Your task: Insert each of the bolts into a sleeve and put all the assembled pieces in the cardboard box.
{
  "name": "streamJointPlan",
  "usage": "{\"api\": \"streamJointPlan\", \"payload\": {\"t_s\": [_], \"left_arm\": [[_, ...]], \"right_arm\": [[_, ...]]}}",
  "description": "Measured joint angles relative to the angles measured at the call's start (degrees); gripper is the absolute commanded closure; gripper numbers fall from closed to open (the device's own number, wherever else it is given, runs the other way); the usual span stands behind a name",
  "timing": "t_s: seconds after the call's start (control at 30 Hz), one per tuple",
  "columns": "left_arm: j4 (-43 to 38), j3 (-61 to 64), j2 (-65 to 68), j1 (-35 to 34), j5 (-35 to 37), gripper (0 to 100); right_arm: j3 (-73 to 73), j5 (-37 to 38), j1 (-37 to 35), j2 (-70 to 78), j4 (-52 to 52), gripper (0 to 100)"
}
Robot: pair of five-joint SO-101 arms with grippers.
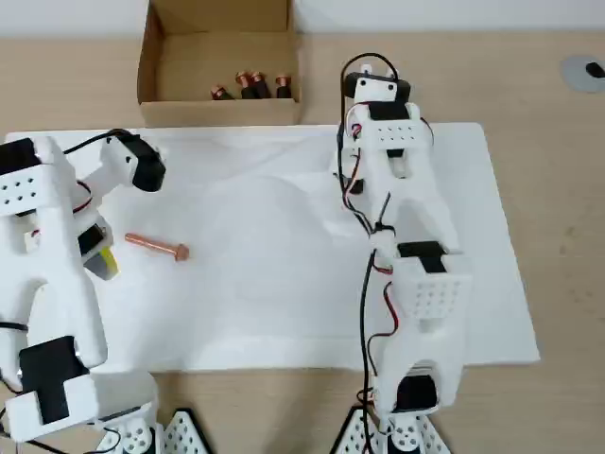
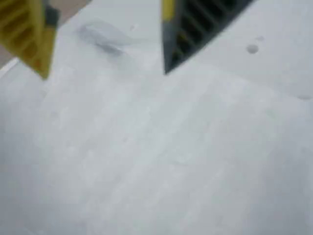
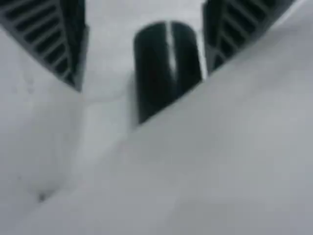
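The left gripper (image 2: 105,73) hangs spread over the white sheet (image 1: 284,293) near the copper bolt (image 1: 157,247), while the right gripper (image 3: 144,81), stretched toward the cardboard box (image 1: 151,90), stands spread around a dark sleeve (image 3: 166,68).

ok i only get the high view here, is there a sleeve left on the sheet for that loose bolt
observer: yes, the right wrist view has a black sleeve between the fingers of the right end effector, which is open around it, not closed on it
operator: and the other arm, holding anything
observer: no, the left end effector is open with nothing between its fingers, just the white sheet below
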Motion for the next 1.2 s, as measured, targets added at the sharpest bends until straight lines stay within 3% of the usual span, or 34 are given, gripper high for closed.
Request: {"api": "streamJointPlan", "payload": {"t_s": [0.23, 0.43, 0.67, 0.97, 1.2], "left_arm": [[0.0, 0.0, 0.0, -3.2, 0.0, 84], [0.0, 0.0, 0.0, -3.4, 0.0, 84], [0.0, 0.0, 0.0, -3.4, -1.1, 84], [0.0, 0.0, 0.0, -3.5, -1.4, 84], [0.0, 0.0, 0.0, -3.5, -1.4, 84]], "right_arm": [[-11.9, 0.0, 0.2, 7.6, 6.2, 80.8], [-25.0, 2.5, 0.8, 15.5, 16.4, 99.2], [-38.6, 9.2, 0.9, 22.5, 25.1, 98.8], [-39.1, 9.9, 0.9, 20.9, 25.8, 98.8], [-43.7, 9.9, 0.9, 4.6, 25.8, 98.8]]}}
